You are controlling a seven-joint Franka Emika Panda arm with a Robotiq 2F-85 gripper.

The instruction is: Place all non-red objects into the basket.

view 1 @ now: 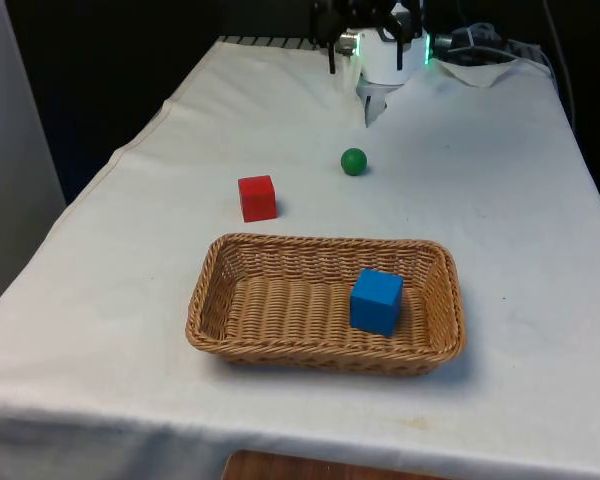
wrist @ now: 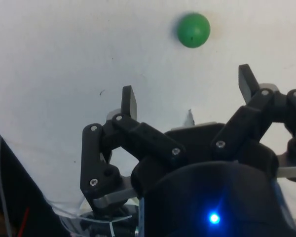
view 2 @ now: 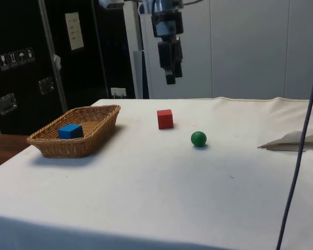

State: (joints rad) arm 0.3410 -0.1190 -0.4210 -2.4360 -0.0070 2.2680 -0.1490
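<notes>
A green ball (view 1: pixel 353 161) rests on the white cloth beyond the basket, also seen in the side view as the green ball (view 2: pixel 199 138) and in the wrist view as the green ball (wrist: pixel 193 30). A red cube (view 1: pixel 257 197) sits to the front view's left of the ball, near the basket's far rim. The wicker basket (view 1: pixel 280 245) holds a blue cube (view 1: pixel 376 300) towards its right end. My gripper (view 2: pixel 170 78) hangs high above the table, over the stretch behind the red cube (view 2: pixel 165 119). In the wrist view the gripper (wrist: pixel 187 91) stands open with nothing between its fingers, and the ball lies ahead of the fingertips.
A crumpled fold of white cloth (view 1: pixel 380 100) lies at the table's far end near the robot's base. Cables (view 1: pixel 500 45) trail over the far right corner. The basket (view 2: pixel 75 133) sits near the table's front edge.
</notes>
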